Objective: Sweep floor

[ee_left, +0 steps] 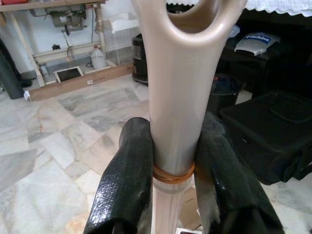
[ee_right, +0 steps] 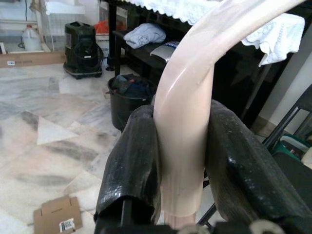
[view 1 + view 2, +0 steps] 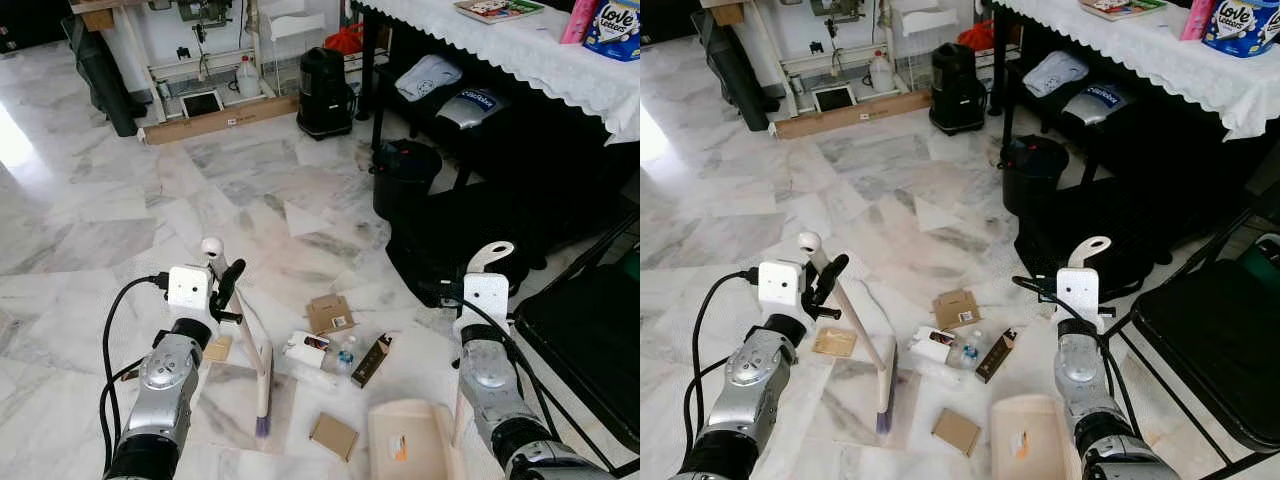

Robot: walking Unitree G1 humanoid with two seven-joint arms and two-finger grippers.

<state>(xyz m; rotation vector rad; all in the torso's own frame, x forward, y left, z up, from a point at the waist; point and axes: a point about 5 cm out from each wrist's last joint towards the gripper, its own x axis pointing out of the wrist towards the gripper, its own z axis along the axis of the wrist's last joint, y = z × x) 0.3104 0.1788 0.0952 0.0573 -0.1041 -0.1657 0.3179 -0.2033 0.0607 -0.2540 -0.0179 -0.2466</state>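
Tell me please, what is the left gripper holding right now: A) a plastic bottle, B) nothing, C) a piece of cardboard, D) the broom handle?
D: the left gripper has both black fingers clamped on the beige broom handle.

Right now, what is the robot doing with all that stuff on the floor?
It is sweeping up. Its left tool is shut on the handle of a small broom whose bristles rest on the marble floor. Its right tool grips the handle of a dustpan set on the floor nearby. Bits of cardboard, a small bottle and little boxes lie between them, not yet in the pan.
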